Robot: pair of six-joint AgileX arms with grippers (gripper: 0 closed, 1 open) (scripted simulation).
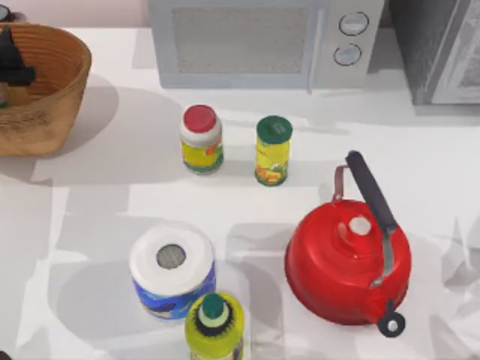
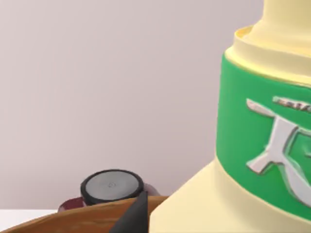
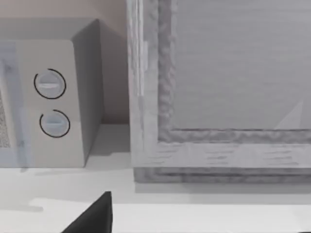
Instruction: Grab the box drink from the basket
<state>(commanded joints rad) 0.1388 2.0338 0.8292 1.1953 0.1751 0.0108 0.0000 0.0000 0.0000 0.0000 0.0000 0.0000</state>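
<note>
The wicker basket point(image 1: 52, 90) stands at the table's far left back corner. My left gripper point(image 1: 13, 64) reaches into it from the left edge. In the left wrist view the box drink point(image 2: 252, 145) is very close, pale yellow with a green printed band. It rests against a dark fingertip point(image 2: 137, 216) just above the basket rim point(image 2: 73, 224), so the left gripper looks shut on it. Of my right gripper, parked off to the right, one dark fingertip point(image 3: 95, 218) shows, set well off to the side, so it looks open.
A dark round cap point(image 2: 112, 185) shows beyond the basket rim. A microwave point(image 1: 255, 41) and a grey cabinet point(image 1: 442, 49) line the back. On the table stand a red-lidded jar point(image 1: 201, 139), a green-lidded can point(image 1: 273, 150), a red kettle point(image 1: 349, 259), a paper roll point(image 1: 172, 268) and a yellow-green bottle point(image 1: 214, 326).
</note>
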